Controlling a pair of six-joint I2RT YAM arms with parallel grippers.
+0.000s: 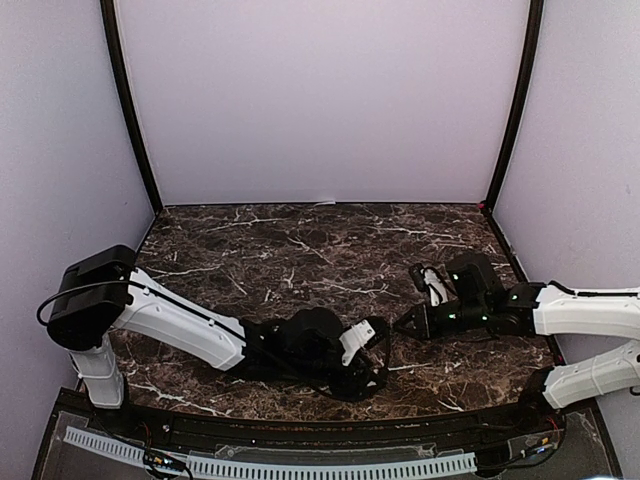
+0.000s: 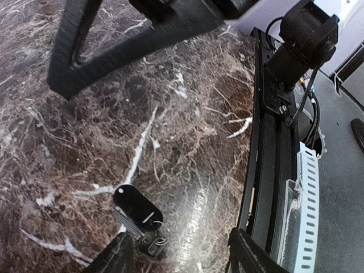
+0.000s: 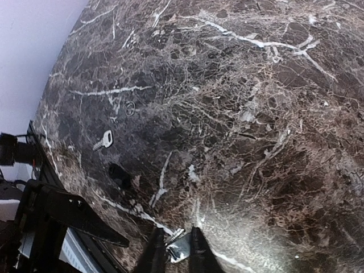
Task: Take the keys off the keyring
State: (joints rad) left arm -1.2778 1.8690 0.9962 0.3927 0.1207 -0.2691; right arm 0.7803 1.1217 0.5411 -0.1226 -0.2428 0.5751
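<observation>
In the left wrist view a black oblong fob lies on the marble with a key bunch on a wire keyring at its near end. My left gripper is open low over the table, its left finger beside the bunch and not touching it. In the right wrist view my right gripper is nearly shut well above the tabletop, with a silver key on the marble beyond its tips. Another silver key lies loose on the marble farther off, with a small thin ring beyond it. From above, the two grippers nearly meet.
The table's near edge with a black rail and a white slotted cable duct runs just right of the left gripper. The right arm's finger crosses the top of the left wrist view. Purple walls enclose the marble table.
</observation>
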